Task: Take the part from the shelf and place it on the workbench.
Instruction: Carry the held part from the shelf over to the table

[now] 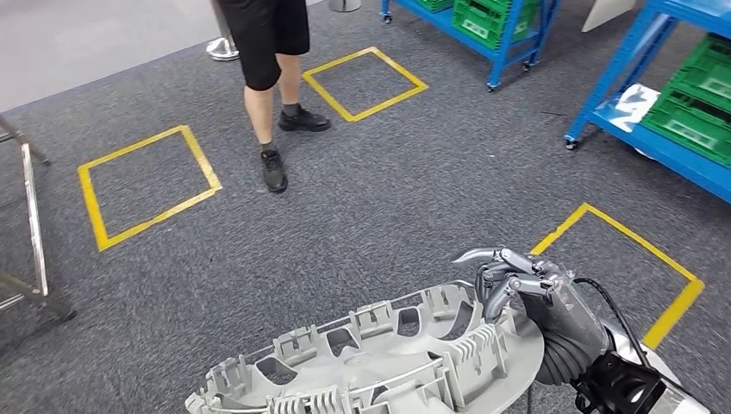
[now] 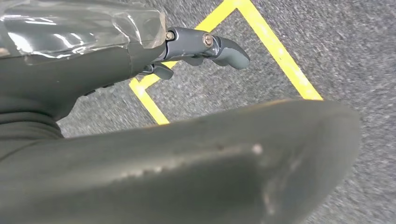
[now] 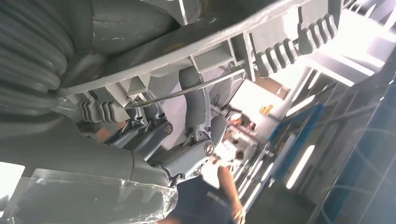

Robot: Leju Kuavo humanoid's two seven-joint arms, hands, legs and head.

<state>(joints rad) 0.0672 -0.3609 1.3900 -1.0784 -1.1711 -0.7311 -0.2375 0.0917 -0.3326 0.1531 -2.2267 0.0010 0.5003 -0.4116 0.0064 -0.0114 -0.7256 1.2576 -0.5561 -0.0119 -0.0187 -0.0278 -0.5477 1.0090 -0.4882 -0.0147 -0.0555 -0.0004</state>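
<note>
The part (image 1: 371,362) is a round grey plastic wheel cover with ribbed clips along its rim, held roughly flat low in the head view with its inner side up. My right hand (image 1: 526,293) grips its right rim, fingers hooked over the edge. The right wrist view shows those fingers (image 3: 194,102) curled round the part's rim (image 3: 261,42) and its wire ring. My left hand (image 2: 201,46) hangs over the grey carpet, fingers and thumb apart, holding nothing.
A person (image 1: 271,52) in black shorts stands ahead on the carpet. Yellow tape squares (image 1: 146,185) (image 1: 366,82) (image 1: 629,267) mark the floor. Blue shelves with green crates (image 1: 690,112) (image 1: 483,21) stand at the right and back. A metal frame (image 1: 33,224) stands at the left edge.
</note>
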